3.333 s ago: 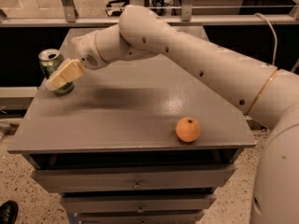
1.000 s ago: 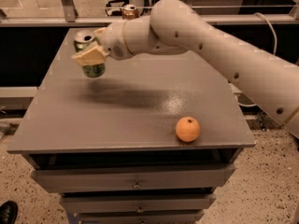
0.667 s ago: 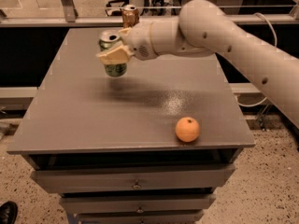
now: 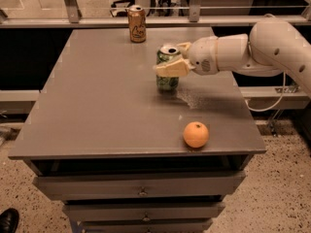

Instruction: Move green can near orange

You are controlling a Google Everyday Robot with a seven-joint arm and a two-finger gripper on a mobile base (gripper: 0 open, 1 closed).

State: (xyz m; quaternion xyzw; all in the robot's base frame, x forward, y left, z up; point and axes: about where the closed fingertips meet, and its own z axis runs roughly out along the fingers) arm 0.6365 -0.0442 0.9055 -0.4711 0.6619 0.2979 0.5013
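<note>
Gripper [image 4: 173, 58]: reaches in from 3 o'clock, fingers pinching the green can [image 4: 167, 80], which is upright, right of the grey table's [image 4: 87, 106] centre.
Orange [image 4: 196, 134]: 5 o'clock from the green can, apart, near the front edge.
Orange-brown can [image 4: 137, 24]: 11 o'clock, at the far edge.

We are looking at what seems to be an office or robot test space rather than a home. A grey metal cabinet [image 4: 97, 106] with shallow drawers [image 4: 141, 183] is serving as the worktable, standing on a speckled terrazzo floor [image 4: 282, 188]. Behind it a metal rail [image 4: 218, 21] is running across, and the wheeled base of an office chair [image 4: 124, 1] is showing beyond. A pale cable [image 4: 272, 101] is hanging at the right, and a dark shoe [image 4: 8, 221] is poking in at the lower-left corner. The gripper [image 4: 170, 57] is hanging over the cabinet a little right of its centre, clasping the green can [image 4: 167, 81].
</note>
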